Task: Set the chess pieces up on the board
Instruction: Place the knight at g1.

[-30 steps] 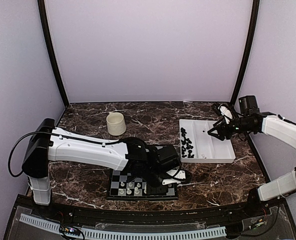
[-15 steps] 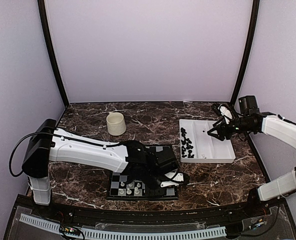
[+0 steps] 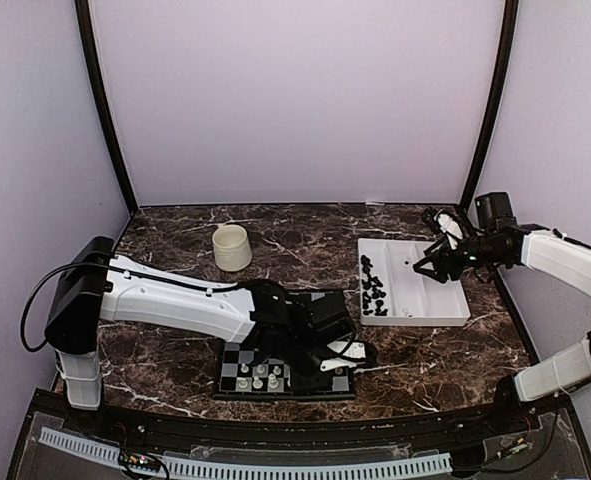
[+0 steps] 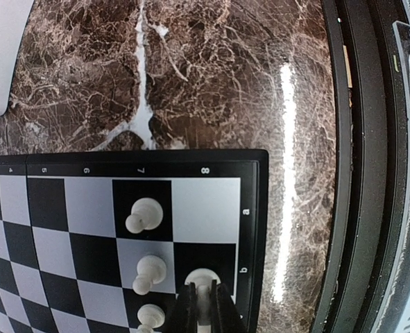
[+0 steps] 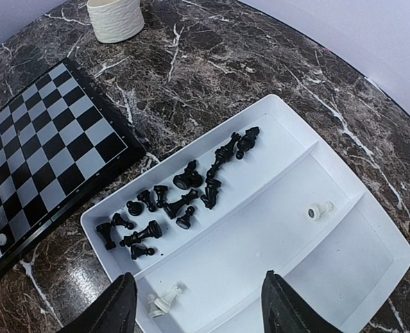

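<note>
Left wrist view, entry one: left gripper [image 4: 203,309]. The jaws are almost together and pinch the slim stem of one white piece [image 4: 202,279]. It is held upright over a dark square in the outermost column. Whether its base touches the square cannot be told.

Entry two: board [image 4: 87,208]. It lies directly under the fingertips, with its corner just ahead of them and to the right. Bare marble table [image 4: 211,76] lies beyond that.

Entry three: three more white pieces [image 4: 143,214]. They stand upright in the column just left of the fingers: one ahead, one level with the tips, one alongside.

Right wrist view, entry four: right gripper [image 5: 201,312]. The jaws are spread wide and hold nothing. It hangs over the near edge of the tray [image 5: 260,257].

Entry five: black pieces [image 5: 184,187]. They are heaped, mostly lying down, in the compartment ahead of the fingers.

Entry six: two stray white pieces [image 5: 319,210]. One lies ahead and to the right, the other close by one fingertip.

Entry seven: cup [image 5: 114,17]. It stands far ahead and to the left, beyond the board.

Handling, as judged: each piece looks very light, rigid, smooth and top-heavy, so a nudge would topple it. Standing pieces are best taken at the neck below the head. Pieces lying down are best taken across the waist and then stood upright. A light squeeze should be enough.
</note>
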